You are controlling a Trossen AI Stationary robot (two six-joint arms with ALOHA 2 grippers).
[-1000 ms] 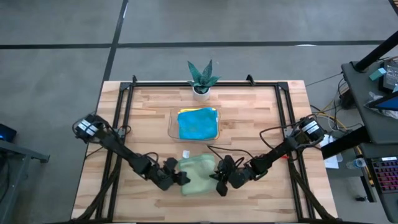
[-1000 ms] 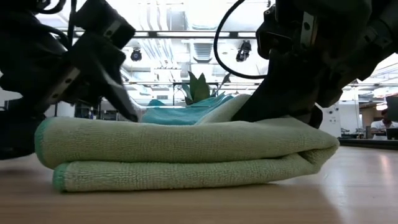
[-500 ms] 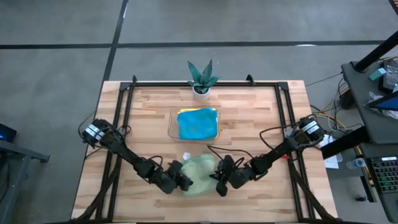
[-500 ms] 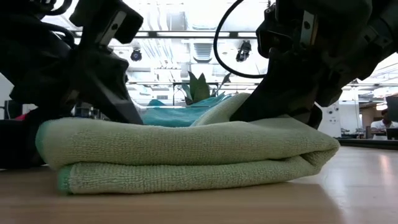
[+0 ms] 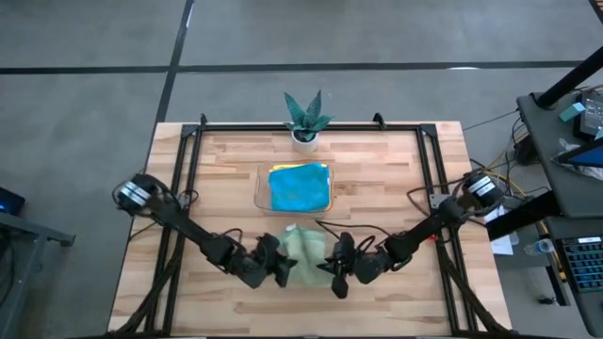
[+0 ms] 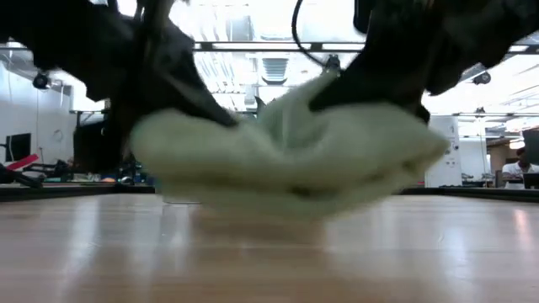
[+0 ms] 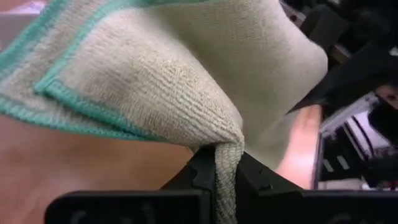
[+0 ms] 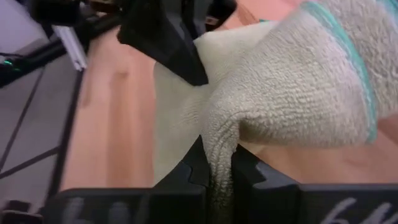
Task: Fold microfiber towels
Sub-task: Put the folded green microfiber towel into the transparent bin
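The pale green microfiber towel [image 5: 306, 250] hangs bunched between my two grippers, clear of the table in the low view [image 6: 290, 156]. My left gripper [image 5: 283, 268] is shut on its left side and my right gripper [image 5: 333, 269] on its right side. A teal-blue towel [image 5: 300, 186] lies on top of a pile in the clear tray [image 5: 260, 188]; a yellow edge [image 5: 324, 168] peeks out under it. My left gripper pinches a gathered fold of the towel's left side [image 7: 226, 158] between its two fingers, coming slanting down from the table's left. The towel is lifted clear and bulges away from the fingers, its teal-stitched hems [image 7: 74, 102] hanging loose. My right gripper pinches a bunched fold of the towel's right side [image 8: 217, 155] between its two fingers, coming slanting down from the table's right. The towel is off the table and sags slack toward the other gripper.
A small potted plant [image 5: 304, 120] stands at the table's far edge behind the tray. Black frame rails [image 5: 188, 169] run along the table's left and right sides. Bare wood [image 5: 386, 179] lies to either side of the tray.
My left gripper has moved right onto the towel's left side and shut on it. Both grippers have then risen. The towel, which lay folded flat on the table, is now lifted clear and bunched between them.
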